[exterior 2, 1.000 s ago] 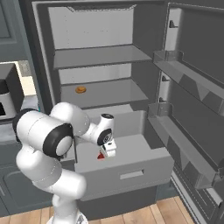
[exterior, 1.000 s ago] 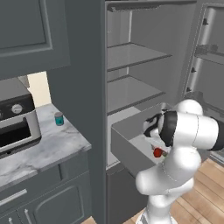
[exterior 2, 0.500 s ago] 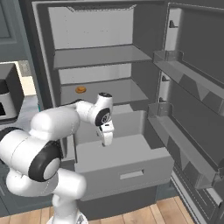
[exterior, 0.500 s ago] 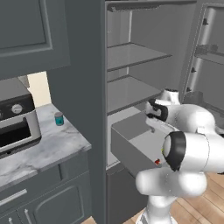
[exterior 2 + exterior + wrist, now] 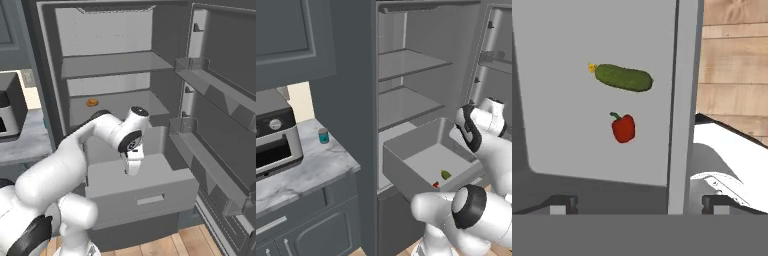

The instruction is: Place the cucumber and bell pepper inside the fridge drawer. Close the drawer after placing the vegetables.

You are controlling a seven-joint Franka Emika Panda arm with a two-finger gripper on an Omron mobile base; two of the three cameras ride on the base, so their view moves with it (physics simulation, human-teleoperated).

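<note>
Grey all round: I see the open fridge (image 5: 115, 65) filling the upper middle of the right base view, its shelves flat and bare but for a small orange item (image 5: 92, 102) at left on the lower shelf. Its door (image 5: 220, 100) stands swung wide at the right edge, over a wood-plank floor (image 5: 200, 240). At lower left of the left base view a marbled tabletop (image 5: 306, 172) carries a microwave (image 5: 273, 140) and a small teal can (image 5: 323, 135). The fridge drawer (image 5: 142, 192) is pulled out, lower centre. In the hand view the cucumber (image 5: 622, 78) lies on its pale floor, upper centre, the bell pepper (image 5: 623, 127) just below it, apart. My pincer (image 5: 131, 168) hangs above the drawer, grasping nothing; its fingertips (image 5: 562, 205) sit spread wide at the bottom corners.
</note>
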